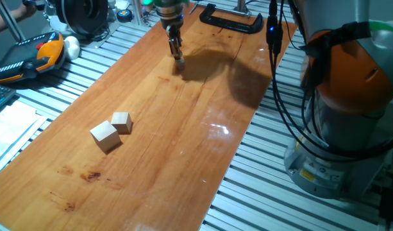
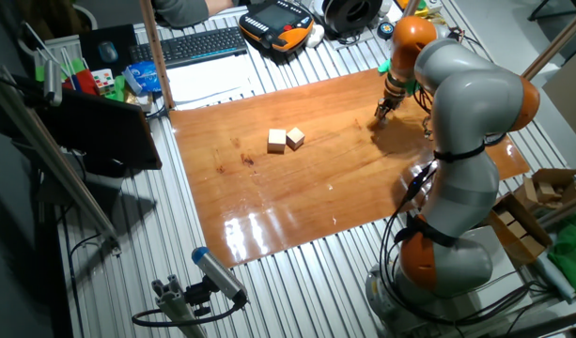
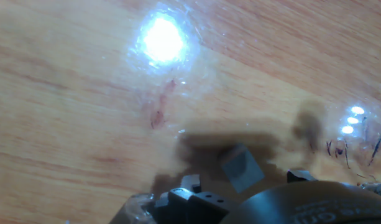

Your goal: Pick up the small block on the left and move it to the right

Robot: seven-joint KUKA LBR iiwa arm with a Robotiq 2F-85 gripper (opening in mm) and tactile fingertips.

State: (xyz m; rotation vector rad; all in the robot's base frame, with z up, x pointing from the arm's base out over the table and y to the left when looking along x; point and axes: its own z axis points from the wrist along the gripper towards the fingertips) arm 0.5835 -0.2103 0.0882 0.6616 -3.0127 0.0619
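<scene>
The small block point(image 3: 240, 167) is a tiny pale cube that shows in the hand view between my two fingers point(image 3: 190, 182), with a gap on each side. It lies in the gripper's shadow on the wooden board point(image 1: 183, 141). My gripper point(image 3: 245, 179) is wide open above it. In one fixed view the gripper point(image 1: 179, 59) points down at the far end of the board, with the block point(image 1: 181, 63) at its tip. In the other fixed view the gripper point(image 2: 381, 113) is right of the two other cubes.
A mid-sized cube point(image 1: 122, 121) and a larger cube point(image 1: 105, 135) sit touching near the board's left side. A black clamp point(image 1: 231, 19) grips the far edge. A teach pendant point(image 1: 26, 54) lies off the board. The arm's base point(image 1: 343, 128) stands beside it.
</scene>
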